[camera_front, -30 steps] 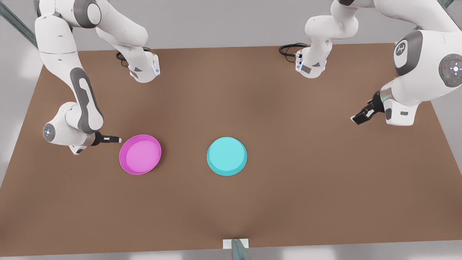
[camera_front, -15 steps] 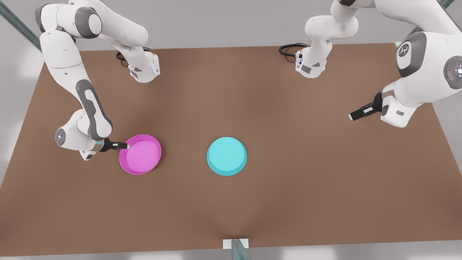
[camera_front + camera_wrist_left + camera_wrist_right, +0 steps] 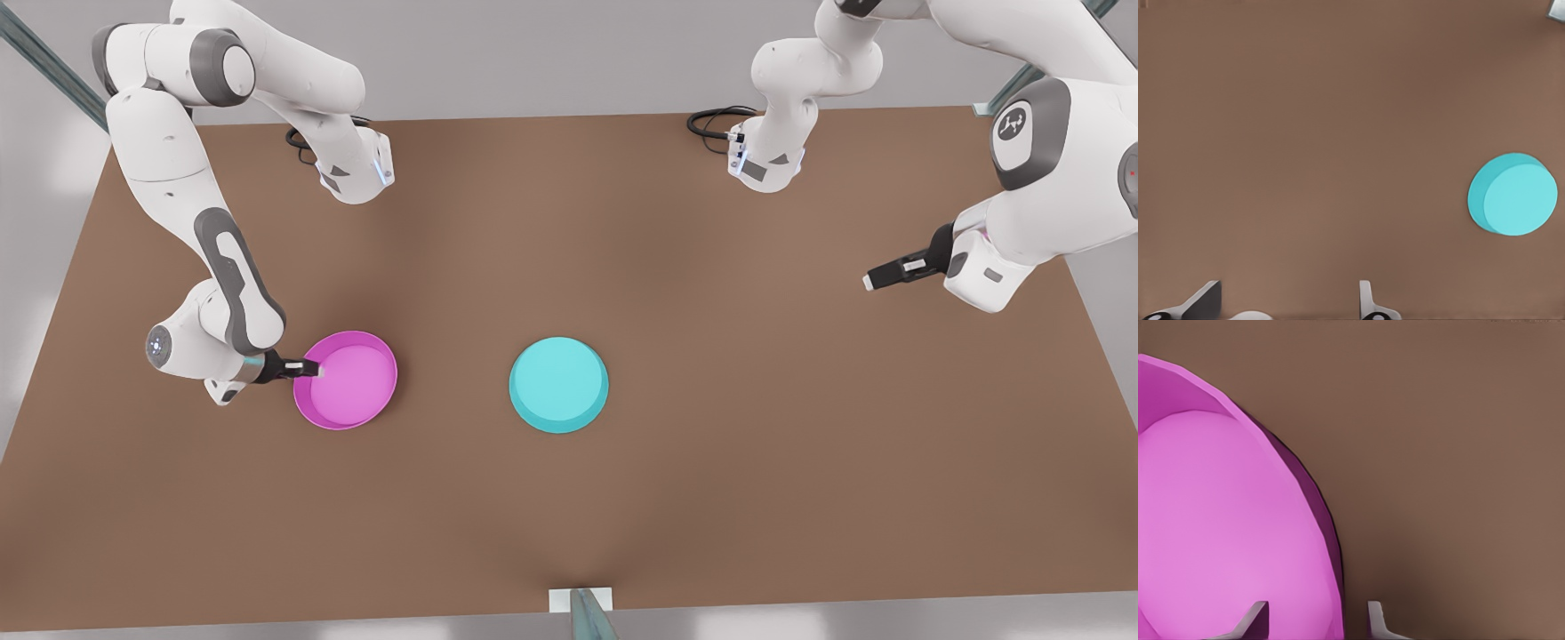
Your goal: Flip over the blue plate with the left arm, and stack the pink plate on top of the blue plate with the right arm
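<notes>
The pink plate (image 3: pixel 346 380) sits rim-up on the counter (image 3: pixel 711 498), left of the blue plate (image 3: pixel 559 385), which lies base-up and well apart. The right claw (image 3: pixel 312 369) straddles the pink rim at its left edge, fingers (image 3: pixel 1255 621) released, one inside and one outside. It should seat deep before clenching, so the plate lifts level. The left claw (image 3: pixel 873 281) waits released, far right.
</notes>
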